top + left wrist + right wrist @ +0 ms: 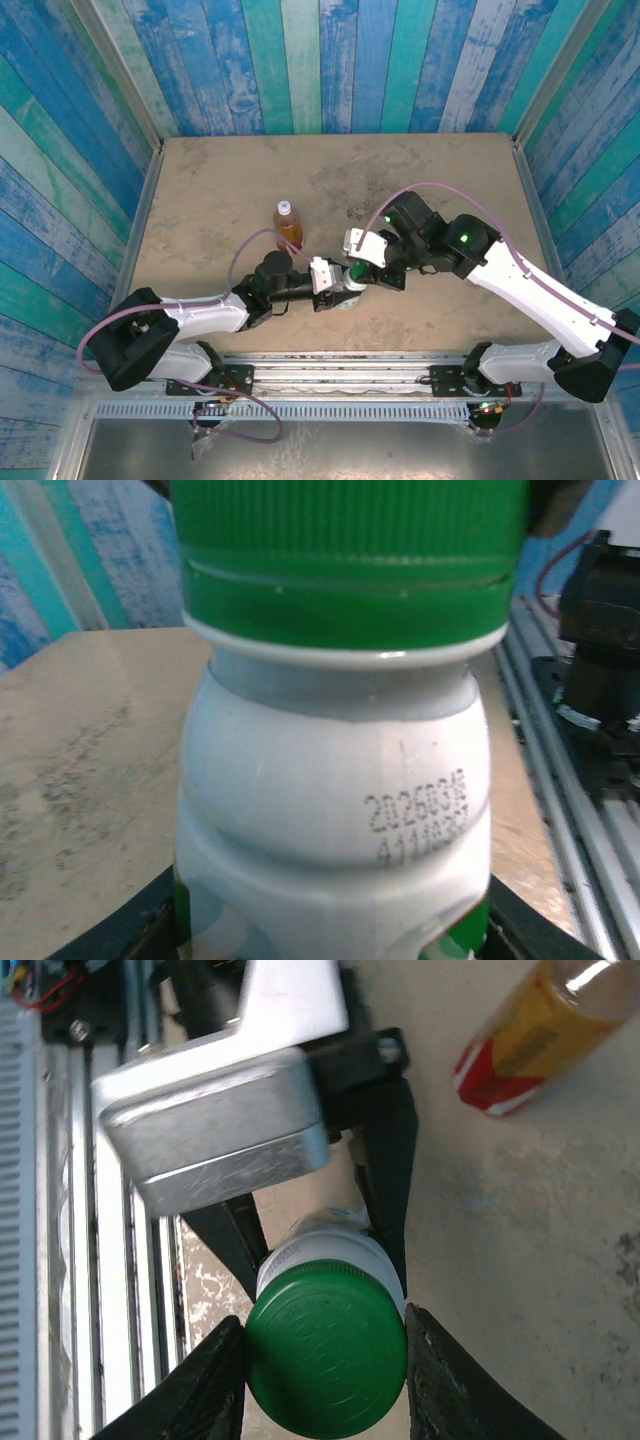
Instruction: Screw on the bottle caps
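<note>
The right gripper (325, 1365) has its jaws clamped on the dark green cap (325, 1348), with one black finger touching each side of it. The cap sits on the neck of the white bottle (335, 800), and a thin white ring shows under the cap's lower edge. The left gripper (335, 284) has its jaws clamped on the bottle's body, lower down.

The two grippers meet midway across the worktop (440, 180), only slightly toward its near edge and well out from the metal rail (340, 372) that carries the arm bases. The amber bottle (288, 224) stands upright on the worktop just beyond the left arm, apart from both grippers. Its white cap is on.

Bare worktop lies open behind and to either side, out to the blue and green plank walls (320, 60).
</note>
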Available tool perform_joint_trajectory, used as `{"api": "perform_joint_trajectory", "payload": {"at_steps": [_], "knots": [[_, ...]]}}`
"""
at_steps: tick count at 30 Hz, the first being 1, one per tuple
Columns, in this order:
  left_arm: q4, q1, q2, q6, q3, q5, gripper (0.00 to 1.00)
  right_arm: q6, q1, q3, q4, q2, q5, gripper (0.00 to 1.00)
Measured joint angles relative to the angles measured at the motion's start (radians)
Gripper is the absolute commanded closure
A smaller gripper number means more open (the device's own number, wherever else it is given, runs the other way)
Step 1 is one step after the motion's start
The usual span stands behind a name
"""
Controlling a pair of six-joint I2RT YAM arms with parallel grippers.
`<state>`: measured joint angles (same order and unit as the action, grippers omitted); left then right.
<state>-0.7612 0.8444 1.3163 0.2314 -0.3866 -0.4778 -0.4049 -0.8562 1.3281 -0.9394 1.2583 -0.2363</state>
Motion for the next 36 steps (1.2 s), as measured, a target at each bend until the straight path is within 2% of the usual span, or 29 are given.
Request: {"api": "perform_joint_trajectory", "payload": {"at_steps": [2, 8, 12, 13, 14, 15, 16, 19, 24, 31, 36], "knots": [[-0.014, 0.000, 0.006, -0.004, -0.001, 0.042, 0.48, 0.091, 0.000, 0.010, 0.009, 0.010, 0.035, 0.99], [-0.047, 0.002, 0.055, -0.005, -0.014, 0.151, 0.48, 0.363, -0.006, 0.047, -0.006, 0.056, 0.144, 0.99], [-0.054, -0.001, 0.066, -0.009, -0.018, 0.208, 0.48, 0.486, -0.005, 0.058, -0.029, 0.061, 0.201, 0.93], [-0.070, -0.003, 0.066, -0.012, -0.020, 0.223, 0.48, 0.505, -0.004, 0.060, -0.041, 0.061, 0.209, 0.90], [-0.084, -0.006, 0.066, -0.015, -0.022, 0.231, 0.48, 0.517, -0.003, 0.060, -0.051, 0.061, 0.218, 0.83], [-0.095, -0.007, 0.066, -0.018, -0.024, 0.238, 0.47, 0.533, -0.003, 0.060, -0.060, 0.062, 0.219, 0.69], [-0.104, -0.007, 0.066, -0.020, -0.024, 0.239, 0.47, 0.532, -0.002, 0.061, -0.068, 0.063, 0.221, 0.59], [-0.112, -0.007, 0.066, -0.024, -0.023, 0.237, 0.47, 0.523, -0.002, 0.073, -0.074, 0.063, 0.225, 0.45], [-0.134, -0.011, 0.065, -0.053, -0.011, 0.213, 0.47, 0.433, 0.002, 0.037, 0.012, -0.014, 0.222, 0.32], [-0.164, -0.018, 0.065, -0.108, 0.001, 0.087, 0.46, 0.278, 0.002, -0.275, 0.356, -0.319, 0.158, 0.25], [-0.174, -0.018, 0.065, -0.129, 0.001, 0.024, 0.46, 0.240, 0.002, -0.353, 0.534, -0.343, 0.100, 0.24]]}}
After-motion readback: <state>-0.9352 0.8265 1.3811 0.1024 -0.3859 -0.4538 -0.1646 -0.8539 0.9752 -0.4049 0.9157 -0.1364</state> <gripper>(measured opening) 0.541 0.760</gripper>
